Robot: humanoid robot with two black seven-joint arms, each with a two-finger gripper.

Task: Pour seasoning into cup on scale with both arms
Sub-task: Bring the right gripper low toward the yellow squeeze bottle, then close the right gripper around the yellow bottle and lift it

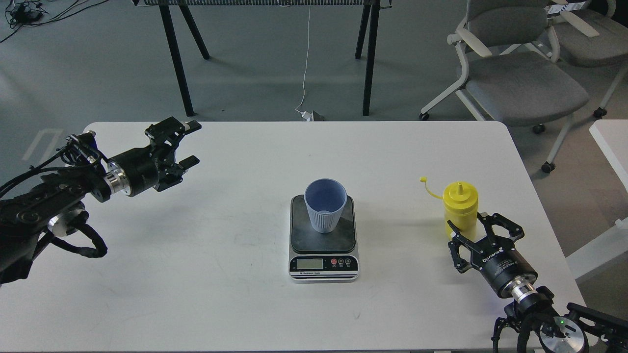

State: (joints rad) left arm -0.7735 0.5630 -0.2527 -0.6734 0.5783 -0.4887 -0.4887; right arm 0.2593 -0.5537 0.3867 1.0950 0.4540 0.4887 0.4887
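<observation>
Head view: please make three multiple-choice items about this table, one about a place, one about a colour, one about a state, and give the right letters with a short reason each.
1. Where does the cup stand?
A. on the dark plate of the scale
B. on the bare table beside the scale
C. between the fingers of the left pincer

2. What colour is the squeeze bottle?
A. red
B. yellow
C. green

3. What is the state of the right pincer?
A. shut, holding the bottle up in the air
B. shut on the cup
C. open, its fingers on either side of the bottle's lower part, with the bottle upright on the table

Answers:
1 A: the cup's base rests on the grey weighing plate.
2 B: body, nozzle and the cap hanging to its left are all yellow.
3 C: the fingers are spread; whether they touch the bottle cannot be told.
</observation>
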